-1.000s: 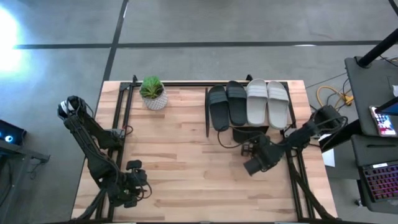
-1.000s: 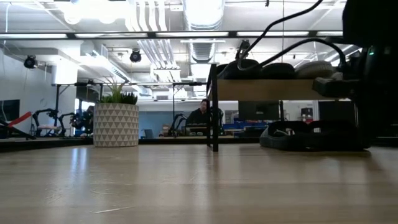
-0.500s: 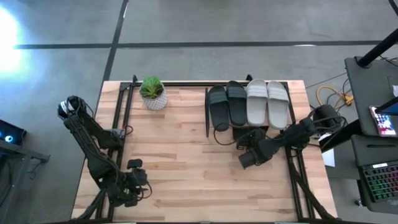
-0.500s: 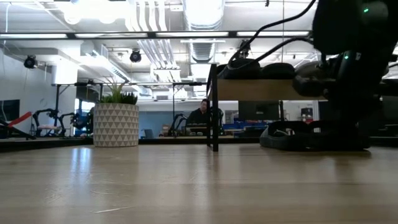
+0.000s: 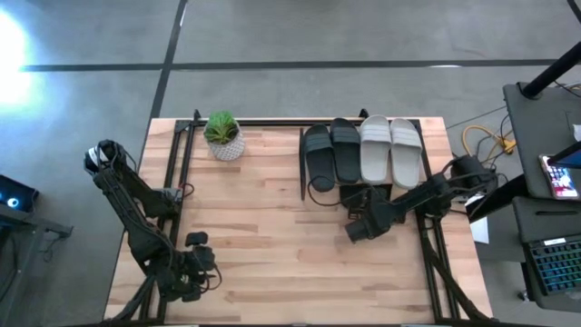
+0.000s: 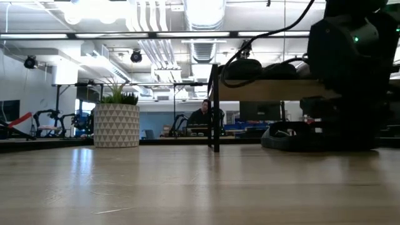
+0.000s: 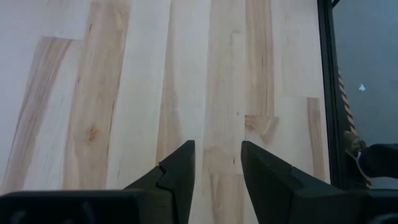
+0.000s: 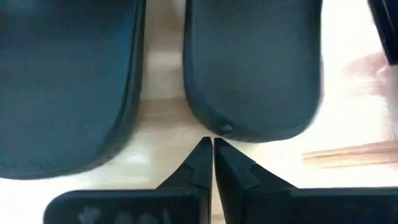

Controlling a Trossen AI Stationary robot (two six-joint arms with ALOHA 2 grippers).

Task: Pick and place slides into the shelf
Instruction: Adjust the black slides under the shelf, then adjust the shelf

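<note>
Four slides [image 5: 361, 152] sit on the shelf [image 5: 425, 145] while the shut, empty right gripper [image 8: 211, 146] faces two black ones [image 8: 252, 68] below; the narrowly parted left gripper [image 7: 216, 163] waits over bare surface [image 5: 263, 227].

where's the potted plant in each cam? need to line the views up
High view: potted plant at the table's far edge, left of the shelf.
Low view: left of centre, standing on the table, left of the shelf's black leg.
Left wrist view: not in it.
Right wrist view: not in it.
Shared landmark: the shelf, to the plant's right in both the high and low views.
</note>
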